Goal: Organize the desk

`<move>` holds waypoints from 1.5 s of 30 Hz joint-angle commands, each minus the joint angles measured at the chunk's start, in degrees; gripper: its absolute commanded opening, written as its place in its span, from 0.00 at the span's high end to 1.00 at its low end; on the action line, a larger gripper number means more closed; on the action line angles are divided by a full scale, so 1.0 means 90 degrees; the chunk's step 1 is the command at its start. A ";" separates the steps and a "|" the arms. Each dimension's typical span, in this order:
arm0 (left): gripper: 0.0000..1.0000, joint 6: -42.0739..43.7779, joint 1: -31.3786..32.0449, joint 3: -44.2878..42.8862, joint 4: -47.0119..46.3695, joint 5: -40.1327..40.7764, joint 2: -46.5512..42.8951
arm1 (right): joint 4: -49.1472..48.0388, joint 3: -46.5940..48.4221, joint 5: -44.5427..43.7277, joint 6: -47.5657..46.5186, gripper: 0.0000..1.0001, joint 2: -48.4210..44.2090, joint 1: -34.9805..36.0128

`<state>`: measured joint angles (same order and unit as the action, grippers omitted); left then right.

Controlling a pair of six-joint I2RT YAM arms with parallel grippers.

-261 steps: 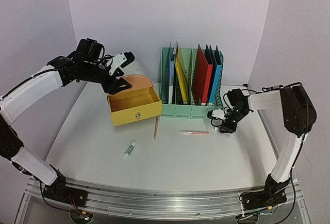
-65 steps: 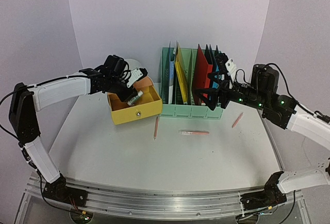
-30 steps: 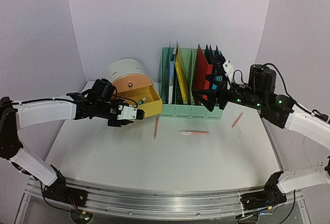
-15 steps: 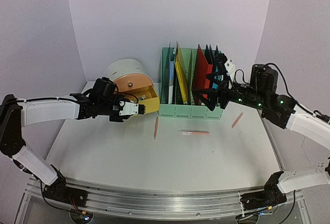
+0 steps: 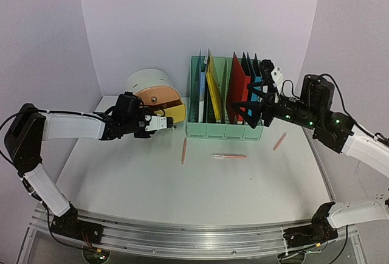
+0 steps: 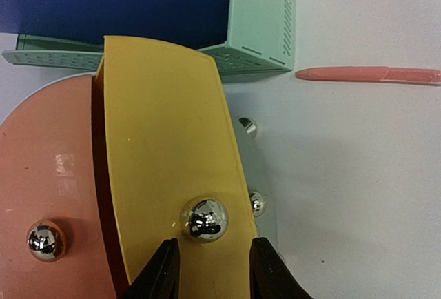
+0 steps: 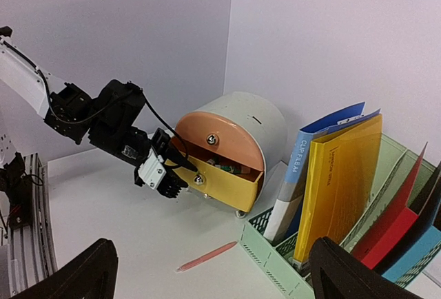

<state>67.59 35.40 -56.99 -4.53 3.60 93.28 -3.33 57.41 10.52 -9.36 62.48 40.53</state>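
On the white desk point(image 5: 200, 185) stands a round grey drawer unit point(image 5: 146, 80) with an orange front point(image 7: 220, 133). Its yellow drawer point(image 5: 177, 113) sticks out only a little, and small items show in the gap on top. My left gripper point(image 5: 165, 124) is open, pressed against the yellow drawer front point(image 6: 165, 140). Its jaws stand on either side just below the chrome knob point(image 6: 204, 219), apart from it. My right gripper point(image 5: 252, 93) hangs open and empty in the air in front of the mint-green file rack point(image 5: 225, 131).
Three pink pens lie on the desk: one point(image 5: 183, 151) below the drawer, one point(image 5: 229, 156) in front of the rack, one point(image 5: 280, 141) to the rack's right. The rack holds upright blue, yellow and red folders point(image 5: 238, 90). Lilac walls close in the back and sides.
My left gripper has moved right and back, pushing the yellow drawer almost fully into the round unit. The right gripper has risen high, still open.
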 commanded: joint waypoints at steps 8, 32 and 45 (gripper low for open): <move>0.61 0.0240 -0.0167 -0.0354 -0.0844 0.0592 0.0404 | -0.0131 -0.0020 -0.0121 0.0074 0.02 -0.0223 0.0011; 0.44 0.0313 -0.0321 -0.0592 -0.0990 0.0698 0.0870 | -0.0077 -0.0012 -0.0208 0.0079 0.02 -0.0352 0.0008; 0.49 0.1954 -0.0331 0.1136 -0.1906 -0.1396 0.0048 | -0.0069 -0.0018 -0.0156 0.0052 0.02 -0.0228 0.0008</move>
<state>77.54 32.61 -49.90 -14.22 -2.44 93.63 -3.25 56.95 9.02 -8.95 60.25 40.53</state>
